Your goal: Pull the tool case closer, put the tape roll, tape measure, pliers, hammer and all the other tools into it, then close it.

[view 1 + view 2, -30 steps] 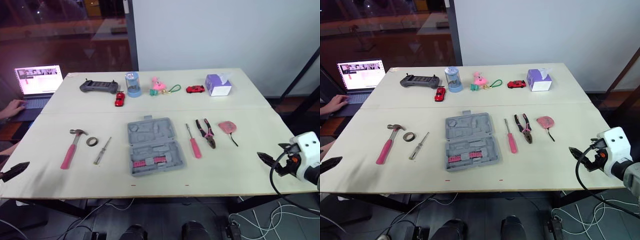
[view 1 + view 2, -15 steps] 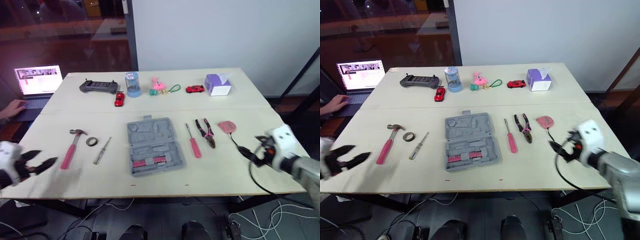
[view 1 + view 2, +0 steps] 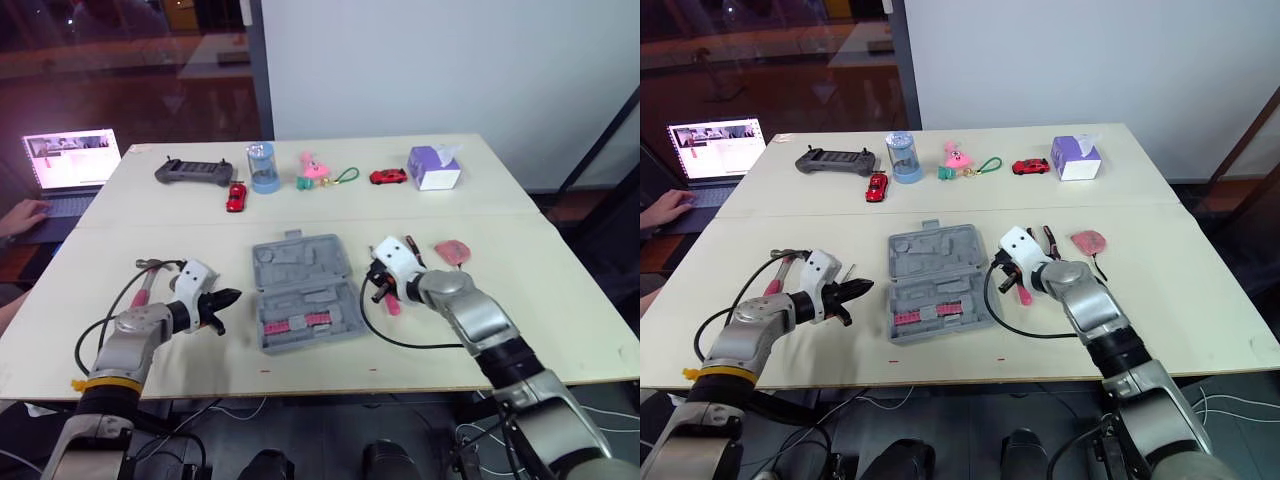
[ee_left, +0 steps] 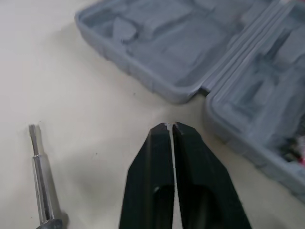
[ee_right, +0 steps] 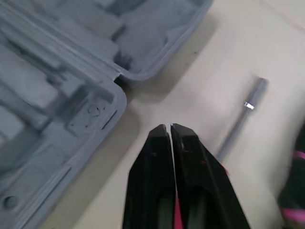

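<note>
The left end effector [image 4: 171, 125] has swung in from the left edge of the desk [image 3: 560, 300]. It now hovers just left of the open tool case [image 3: 305, 290], clenched on nothing, near the small screwdriver [image 4: 40, 176]. The case sits mid-desk, not yet pulled closer. The right end effector [image 5: 169, 128] has likewise come in to the case's right side, clenched and empty, just beside the pink screwdriver [image 3: 392, 305]. Both look set to drag the case nearer.
</note>
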